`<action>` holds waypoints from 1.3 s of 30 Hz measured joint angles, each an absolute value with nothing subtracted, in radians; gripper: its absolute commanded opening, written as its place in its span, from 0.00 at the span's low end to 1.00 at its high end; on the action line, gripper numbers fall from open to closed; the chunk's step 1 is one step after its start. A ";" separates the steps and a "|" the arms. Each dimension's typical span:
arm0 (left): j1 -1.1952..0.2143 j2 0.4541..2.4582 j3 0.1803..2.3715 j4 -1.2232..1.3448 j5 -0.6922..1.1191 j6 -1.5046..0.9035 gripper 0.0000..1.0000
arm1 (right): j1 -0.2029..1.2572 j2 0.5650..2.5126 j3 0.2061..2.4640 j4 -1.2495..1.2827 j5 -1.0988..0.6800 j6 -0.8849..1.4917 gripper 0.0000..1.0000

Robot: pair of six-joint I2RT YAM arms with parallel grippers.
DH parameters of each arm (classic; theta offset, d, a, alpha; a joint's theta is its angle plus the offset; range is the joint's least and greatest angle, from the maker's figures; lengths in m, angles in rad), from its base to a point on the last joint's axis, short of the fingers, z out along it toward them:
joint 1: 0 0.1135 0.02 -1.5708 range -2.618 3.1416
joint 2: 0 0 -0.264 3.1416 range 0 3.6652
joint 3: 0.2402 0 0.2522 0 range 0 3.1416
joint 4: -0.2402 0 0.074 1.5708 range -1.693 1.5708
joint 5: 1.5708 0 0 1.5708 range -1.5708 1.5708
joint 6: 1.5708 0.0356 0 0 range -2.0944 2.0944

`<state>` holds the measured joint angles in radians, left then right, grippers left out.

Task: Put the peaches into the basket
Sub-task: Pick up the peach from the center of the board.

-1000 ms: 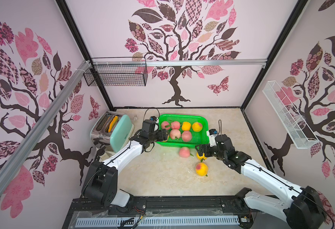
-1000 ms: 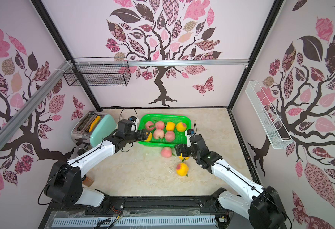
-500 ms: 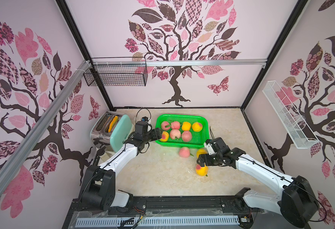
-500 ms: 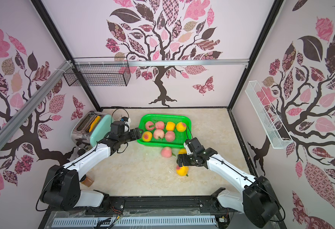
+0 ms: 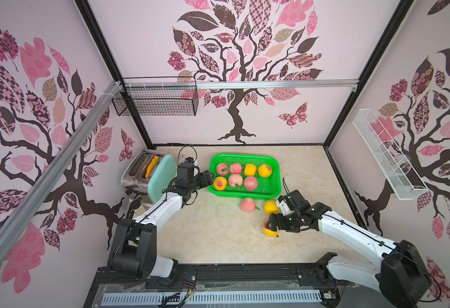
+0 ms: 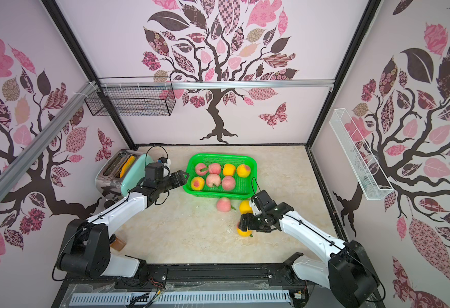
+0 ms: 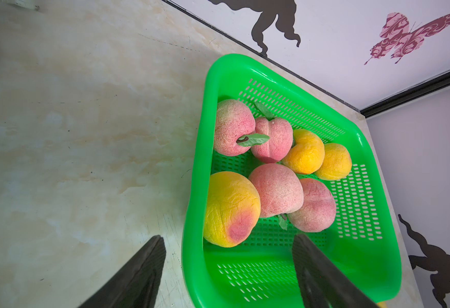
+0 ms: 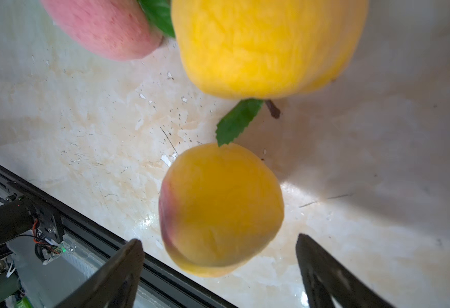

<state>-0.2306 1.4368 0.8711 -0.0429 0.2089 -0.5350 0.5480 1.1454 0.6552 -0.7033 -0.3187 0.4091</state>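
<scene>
Right pincer [image 8: 218, 240] moved over yellow peach [image 8: 221, 208]; peach between jaws (untouched).

A: What do you lose in the right wrist view?
B: The pink peach [image 8: 103, 26] and the larger yellow peach [image 8: 266, 45] run off the edge, both blurred.
A: And in both top views?
B: Your right gripper [image 5: 271, 226] covers part of the blushed peach [image 5: 270, 233].
</scene>
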 measured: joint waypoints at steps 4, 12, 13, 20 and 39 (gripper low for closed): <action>-0.230 1.443 0.871 -0.038 0.210 -0.535 0.79 | 0.549 1.145 0.645 -0.699 -0.323 0.423 0.92; -0.229 1.467 0.871 -0.038 0.216 -0.535 0.79 | 0.552 1.177 0.645 -0.661 -0.332 0.431 0.91; -0.229 1.467 0.871 -0.038 0.216 -0.536 0.79 | 0.552 1.181 0.645 -0.656 -0.332 0.432 0.91; -0.229 1.467 0.871 -0.038 0.229 -0.545 0.79 | 0.553 1.230 0.645 -0.621 -0.339 0.434 0.90; -0.229 1.467 0.871 -0.041 0.234 -0.546 0.79 | 0.554 1.234 0.646 -0.615 -0.343 0.424 0.49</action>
